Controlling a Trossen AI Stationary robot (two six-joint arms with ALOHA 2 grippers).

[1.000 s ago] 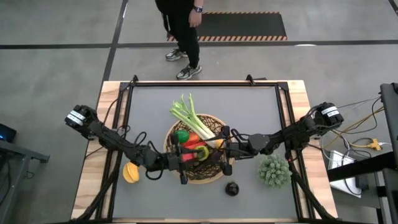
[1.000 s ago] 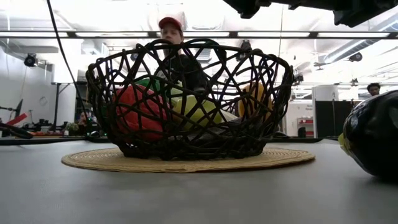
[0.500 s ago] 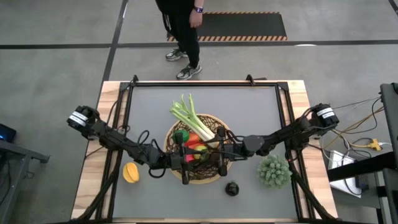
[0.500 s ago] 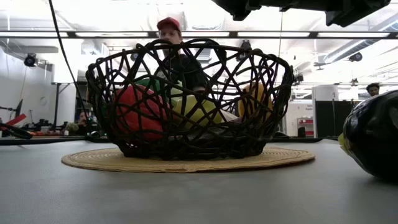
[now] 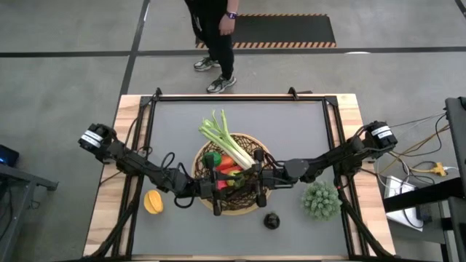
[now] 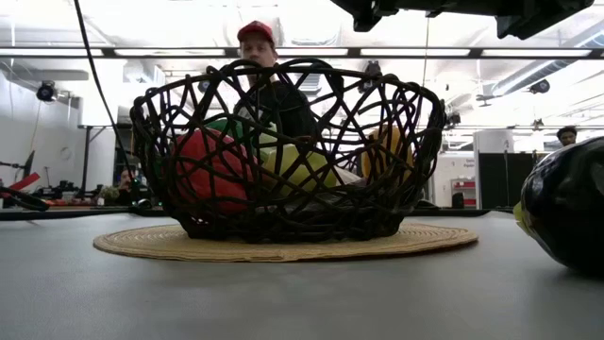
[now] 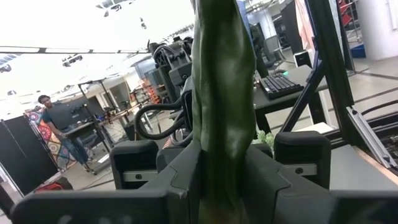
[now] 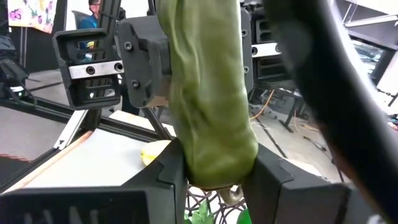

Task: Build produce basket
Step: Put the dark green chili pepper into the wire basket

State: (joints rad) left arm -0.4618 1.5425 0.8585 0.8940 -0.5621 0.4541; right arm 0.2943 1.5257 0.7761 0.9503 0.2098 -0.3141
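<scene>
Both jaws clamped on the long green chili (image 7: 222, 112) above the dark wicker basket (image 5: 251, 206), already mostly loaded, while lemon (image 5: 153, 201), eggplant (image 5: 271, 220) and broccoli-looking bunch (image 5: 321, 199) wait outside.

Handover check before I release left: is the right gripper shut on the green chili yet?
Shut on it: the right gripper pinches the long green chili between both fingers.
</scene>
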